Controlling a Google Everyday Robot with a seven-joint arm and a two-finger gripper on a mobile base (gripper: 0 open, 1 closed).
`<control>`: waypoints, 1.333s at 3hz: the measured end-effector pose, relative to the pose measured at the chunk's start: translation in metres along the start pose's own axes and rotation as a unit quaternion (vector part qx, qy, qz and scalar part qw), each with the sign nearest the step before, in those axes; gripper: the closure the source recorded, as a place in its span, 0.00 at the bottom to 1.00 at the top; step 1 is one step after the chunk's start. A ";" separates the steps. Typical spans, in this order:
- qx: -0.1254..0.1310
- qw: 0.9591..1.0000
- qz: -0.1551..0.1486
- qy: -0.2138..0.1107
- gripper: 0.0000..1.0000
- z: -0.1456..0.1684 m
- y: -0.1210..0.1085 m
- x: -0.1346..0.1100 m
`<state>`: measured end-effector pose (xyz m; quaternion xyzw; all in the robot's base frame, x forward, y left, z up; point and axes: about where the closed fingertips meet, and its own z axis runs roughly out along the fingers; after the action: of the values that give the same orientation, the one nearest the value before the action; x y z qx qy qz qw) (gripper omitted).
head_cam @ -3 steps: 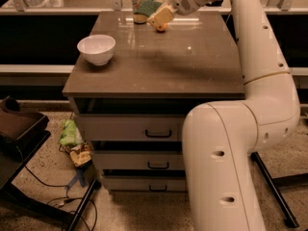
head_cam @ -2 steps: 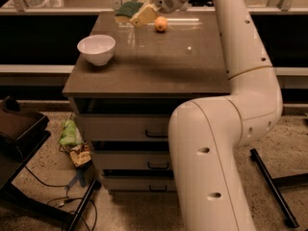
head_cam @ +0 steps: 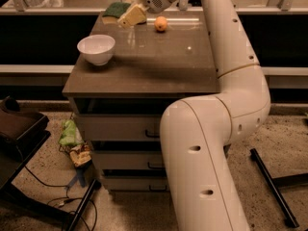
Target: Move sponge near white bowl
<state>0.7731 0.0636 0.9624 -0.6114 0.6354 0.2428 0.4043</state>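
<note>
The robot's thick white jointed arm (head_cam: 231,57) is standing in the foreground, nearer than the round, glossy white bowl (head_cam: 96,48) and to its right. It is arching over the brown flat-topped bench (head_cam: 159,61). The white bowl is sitting upright close to the bench's front left corner. Beyond the white bowl and off to its right, a small round orange fruit (head_cam: 161,23) is lying on the bench. Farthest back, behind the white bowl and slightly right of it, the pale-fingered gripper (head_cam: 126,17) is hanging well above the bench, short of its far edge. It seems to be pinching one end of the pale yellow, green-topped rectangular foam sponge (head_cam: 114,9), most of which is sticking out to the left. Whether the sponge is touching the bench is not clear.

The sponge is well apart from the white bowl, so the carry is likely the risky part. Soft foam held by one end may be sagging or twisting, and it could slip out short of the white bowl or drop behind the bench. The white bowl is sitting near the edge, so an approach that is too low or too close could shove it off. A wide wrist sweep could also set the orange fruit rolling.
</note>
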 end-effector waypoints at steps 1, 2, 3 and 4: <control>-0.018 0.999 0.002 0.051 1.00 0.030 0.009 0.001; -0.043 0.993 0.016 0.111 1.00 0.064 0.025 0.003; -0.058 0.988 0.024 0.139 1.00 0.084 0.035 0.001; -0.055 0.989 0.024 0.134 0.74 0.092 0.032 0.000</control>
<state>0.7621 0.1417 0.9057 -0.6441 0.6843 0.2026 0.2753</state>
